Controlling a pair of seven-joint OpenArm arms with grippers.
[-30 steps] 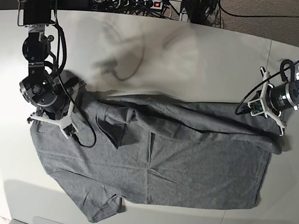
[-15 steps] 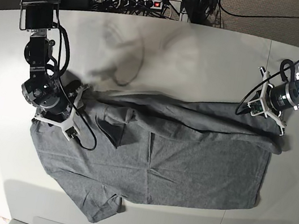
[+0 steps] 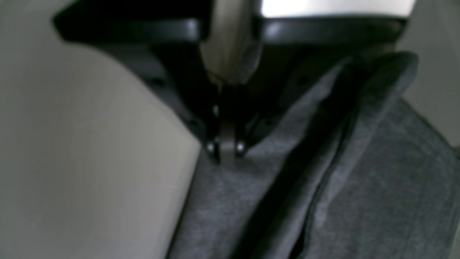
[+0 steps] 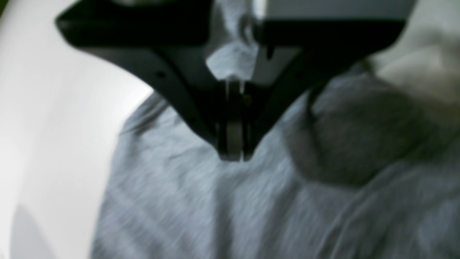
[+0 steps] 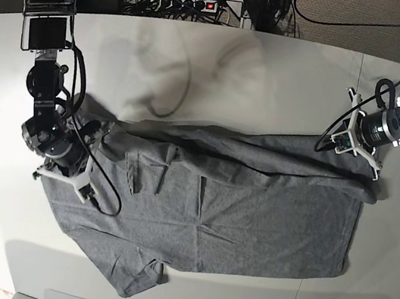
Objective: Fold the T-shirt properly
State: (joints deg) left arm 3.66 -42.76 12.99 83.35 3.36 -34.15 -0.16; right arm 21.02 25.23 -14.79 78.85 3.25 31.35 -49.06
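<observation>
So the right claw (image 5: 104, 136) has just snapped shut on the far left edge of the T-shirt (image 5: 252, 204) and tugged it toward the left, which has flattened out that little folded flap near the sleeve a bit, so to me it looks like it's stretching the top edge out before making a fold. The left claw (image 5: 322, 145) hasn't budged and stays pinched tight on the far right corner of the shirt, and the shirt itself lies spread across the near half of the table (image 5: 273, 77), strung between the two claws.
</observation>
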